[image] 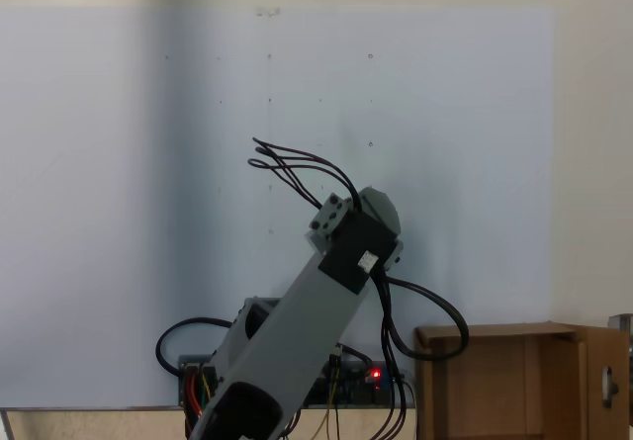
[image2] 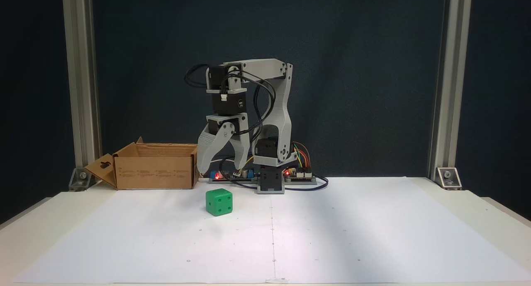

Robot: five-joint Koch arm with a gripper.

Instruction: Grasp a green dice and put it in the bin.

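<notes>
One green dice [image2: 219, 201] sits just below the partly open, empty gripper [image2: 221, 172]. It looks hard, light and smooth, so pinch its two flat sides

One fixed camera is looking straight down on my arm [image: 316, 302] and the counter [image: 119, 213]; the other is facing me from the counter's [image2: 373, 236] front, low and farther back. Both are catching the cardboard box [image: 514, 381] [image2: 155, 165].
</notes>
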